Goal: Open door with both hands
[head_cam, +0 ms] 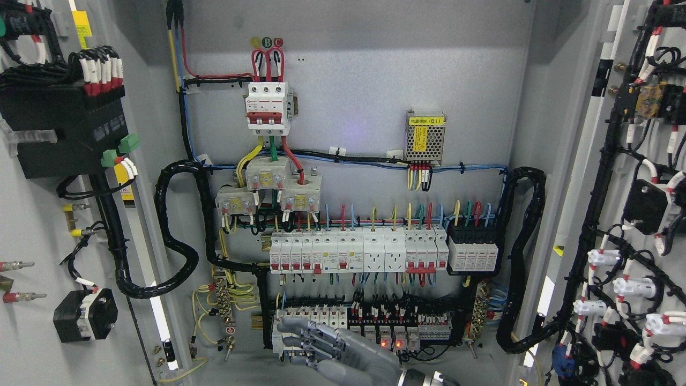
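- Two grey cabinet doors stand swung wide: the left door [32, 225] fills the picture's left edge and the right door [651, 64] its right edge. Both inner faces carry black components and wired bundles.
- Between them, the cabinet's back panel [364, 80] is fully exposed.
- One long row of white circuit breakers [353, 252] runs across the panel's middle, with coloured wires entering from above. Its print is too small to read.
- One black corrugated conduit [177, 252] loops down the panel's left side.
- The right hand [332, 348] enters at the bottom edge, just right of centre. Its grey fingers [292, 325] are stretched loosely leftward and grasp nothing. They lie in front of the lowest terminal row [396, 327].
- One red-and-white three-pole breaker [268, 107] sits at the upper centre; its brand mark is illegible.
- One perforated metal power module [425, 136] bears a yellow label ending in "(B1)".
- Three round stickers [267, 42] sit above the red breaker, the last two reading "B" and "C".
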Robot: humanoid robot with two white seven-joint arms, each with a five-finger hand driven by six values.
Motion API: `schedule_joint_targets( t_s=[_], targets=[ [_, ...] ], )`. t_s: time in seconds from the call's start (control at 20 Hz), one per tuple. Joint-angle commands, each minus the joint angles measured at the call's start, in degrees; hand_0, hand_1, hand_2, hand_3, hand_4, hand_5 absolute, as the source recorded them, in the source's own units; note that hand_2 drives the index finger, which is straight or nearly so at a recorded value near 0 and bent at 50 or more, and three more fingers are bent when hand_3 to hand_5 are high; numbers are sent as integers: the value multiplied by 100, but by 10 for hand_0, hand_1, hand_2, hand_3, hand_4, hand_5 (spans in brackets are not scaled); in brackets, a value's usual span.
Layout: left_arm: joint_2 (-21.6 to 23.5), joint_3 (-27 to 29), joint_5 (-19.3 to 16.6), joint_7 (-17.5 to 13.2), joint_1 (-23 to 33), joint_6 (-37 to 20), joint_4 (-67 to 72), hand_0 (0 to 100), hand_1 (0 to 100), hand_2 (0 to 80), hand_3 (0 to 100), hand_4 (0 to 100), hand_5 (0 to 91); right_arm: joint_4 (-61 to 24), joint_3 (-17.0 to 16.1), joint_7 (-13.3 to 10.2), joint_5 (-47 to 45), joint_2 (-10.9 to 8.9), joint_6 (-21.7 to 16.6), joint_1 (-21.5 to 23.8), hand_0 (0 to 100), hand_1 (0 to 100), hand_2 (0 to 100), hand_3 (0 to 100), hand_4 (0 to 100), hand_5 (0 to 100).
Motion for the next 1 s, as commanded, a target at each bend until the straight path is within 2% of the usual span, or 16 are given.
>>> schedule_joint_targets(
  t_s=[0.0, 0.2, 0.35, 0.4, 0.5, 0.8, 0.9, 0.95],
  targets=[
    [61, 5, 1, -3, 1, -13, 3, 120, 556, 0, 0, 0, 0, -747, 1343, -50, 14, 275, -7, 569, 0, 500, 40, 0, 0, 0],
    [53, 5, 1, -3, 1, -13, 3, 120, 556, 0, 0, 0, 0, -660, 1825, -102, 22, 337, -16, 569, 0, 500, 40, 0, 0, 0],
    [44, 5, 1, -3, 1, -13, 3, 120, 556, 0, 0, 0, 0, -502, 1914, -251, 22, 653, -16, 569, 0, 500, 40, 0, 0, 0],
    [44, 5, 1, -3, 1, -13, 3, 120, 556, 0, 0, 0, 0, -449, 1958, -278, 31, 688, -7, 560, 0, 500, 40, 0, 0, 0],
    [44, 5, 1, -3, 1, -13, 3, 120, 556, 0, 0, 0, 0, -439, 2150, -287, 83, 689, -16, 560, 0, 500, 40, 0, 0, 0],
    [44, 5, 1, -3, 1, -13, 3, 120, 556, 0, 0, 0, 0, -431, 2432, -304, 66, 698, -156, 438, 0, 500, 40, 0, 0, 0],
    [44, 5, 1, -3, 1, -13, 3, 120, 556, 0, 0, 0, 0, -387, 2503, -488, 58, 698, -165, 350, 0, 500, 40, 0, 0, 0],
    [44, 5, 1, -3, 1, -13, 3, 120, 556, 0, 0, 0, 0, -361, 2564, -707, 58, 698, -165, 288, 0, 500, 40, 0, 0, 0]
  ],
)
